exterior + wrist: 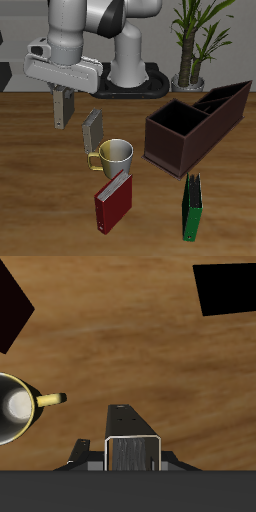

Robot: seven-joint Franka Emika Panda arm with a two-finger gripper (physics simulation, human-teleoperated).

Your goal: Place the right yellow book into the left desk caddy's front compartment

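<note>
Wrist view shows our gripper (pixel 133 459) clamped on the right yellow book (pixel 131 424), hanging on edge (clear of the mug (pixel 116 154)) so it can slot into the left desk caddy (pixel 176 150), front compartment (pixel 181 121).

White-and-grey rounded arm segments, boxy pale hand (pixel 62 108) body, 2 dark grey fingers, black round base.

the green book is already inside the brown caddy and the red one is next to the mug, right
Not quite. The green book stands on the table, outside the caddy and nearer the front edge, as the exterior view shows. The red book is indeed next to the mug.
</note>
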